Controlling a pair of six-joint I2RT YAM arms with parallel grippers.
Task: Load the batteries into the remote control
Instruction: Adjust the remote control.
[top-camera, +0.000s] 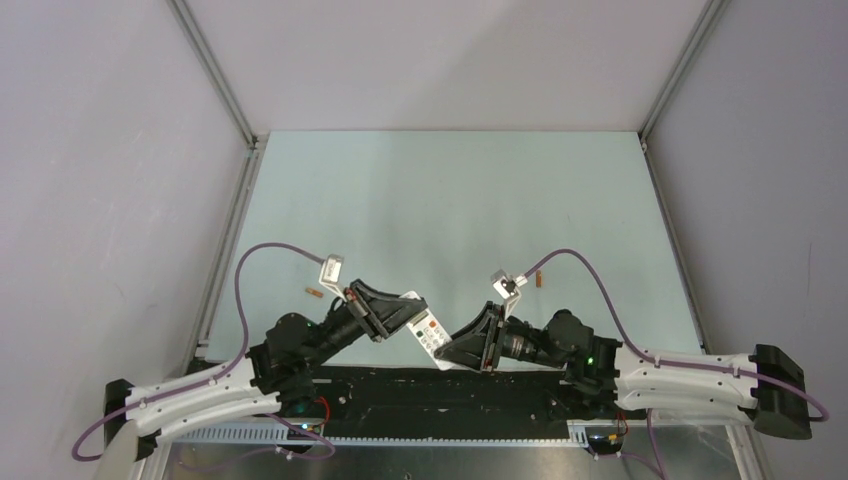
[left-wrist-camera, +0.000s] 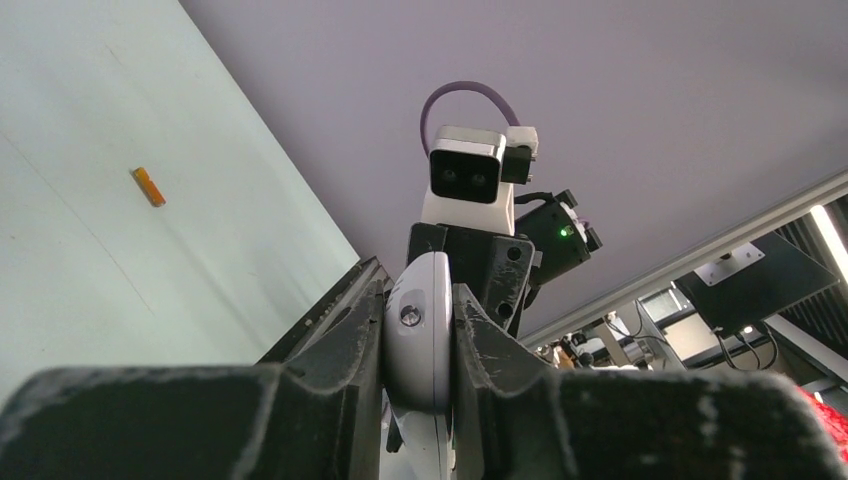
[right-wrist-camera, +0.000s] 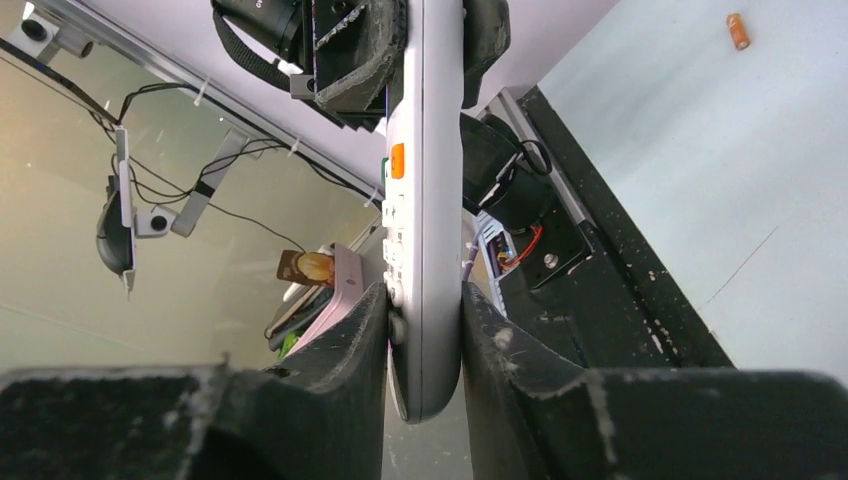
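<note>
The white remote control (top-camera: 430, 334) hangs above the table's near edge, button side up, held at both ends. My left gripper (top-camera: 396, 318) is shut on its display end, and the rounded white end (left-wrist-camera: 420, 350) fills the gap between my left gripper's (left-wrist-camera: 420, 292) black fingers. My right gripper (top-camera: 462, 346) is shut on the other end, its fingers pressed to both faces of the remote control (right-wrist-camera: 425, 150) where my right gripper (right-wrist-camera: 422, 300) meets it. One orange battery (top-camera: 313, 293) lies on the mat left of the arms and shows from the right wrist as the same battery (left-wrist-camera: 148, 187). The other battery (top-camera: 539, 281) lies to the right, (right-wrist-camera: 738, 30).
A pale green mat (top-camera: 450, 200) covers the table between grey walls and aluminium corner posts (top-camera: 215, 70). A black strip (top-camera: 430, 385) runs along the near edge under the remote. The right wrist camera (left-wrist-camera: 468, 175) faces the left one at close range.
</note>
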